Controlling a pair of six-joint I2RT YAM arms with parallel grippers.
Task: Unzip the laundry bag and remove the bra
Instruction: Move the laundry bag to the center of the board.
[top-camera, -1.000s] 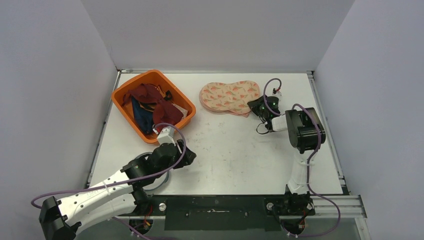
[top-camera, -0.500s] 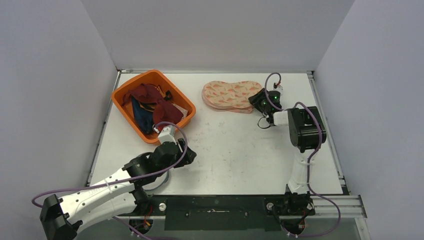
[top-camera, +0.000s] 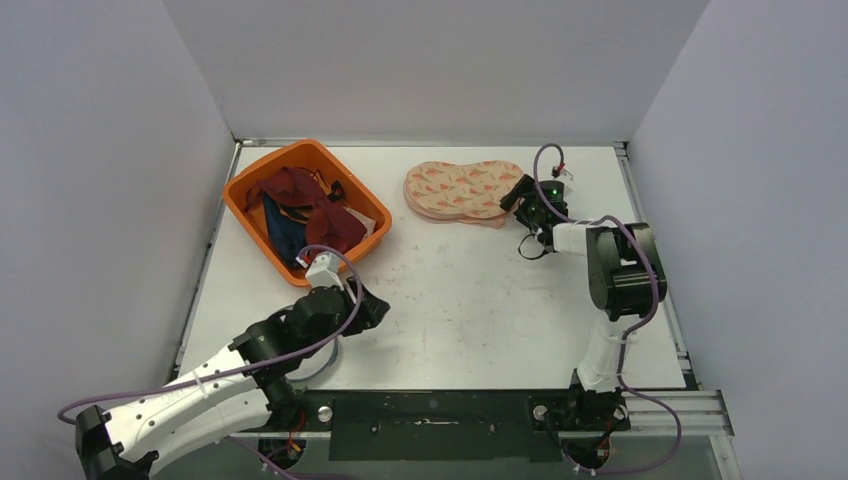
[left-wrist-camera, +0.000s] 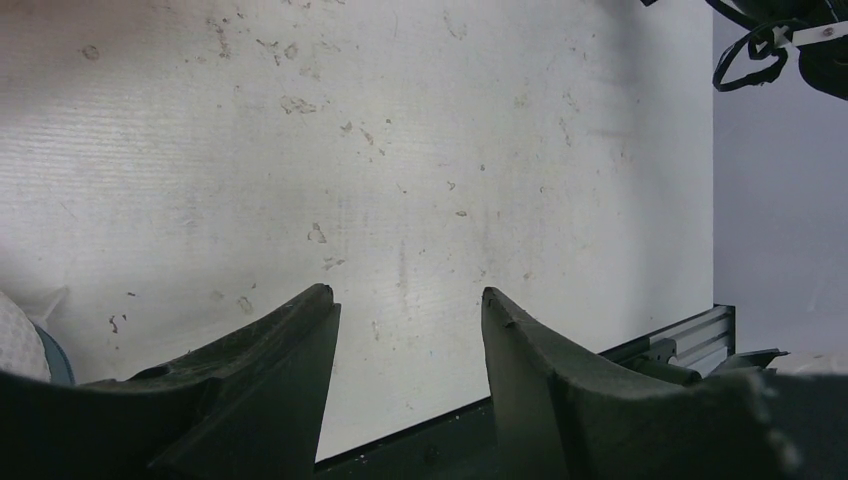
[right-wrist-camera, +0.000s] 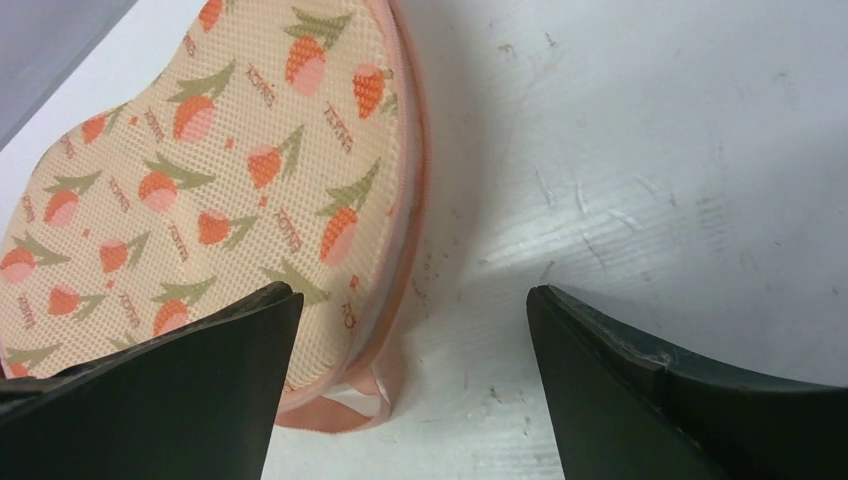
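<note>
From above, your laundry bag (top-camera: 460, 192) lies flat at the back of the table (top-camera: 470, 310), right of the orange basket (top-camera: 262, 162). Its mesh hides the bra, and both claws are too dark to read here. Against a second ago, the bag sits slightly further right, and the right gripper (top-camera: 510, 198) has moved slightly right at its right end. The left gripper (top-camera: 380, 312) has barely shifted. On the left wrist, your left gripper (left-wrist-camera: 407, 295) is spread over bare table, holding nothing. On the right wrist, the right gripper (right-wrist-camera: 412, 292) is wide apart and empty. The bag's (right-wrist-camera: 200, 170) trimmed edge lies by its left finger, with no zip pull distinguishable.
</note>
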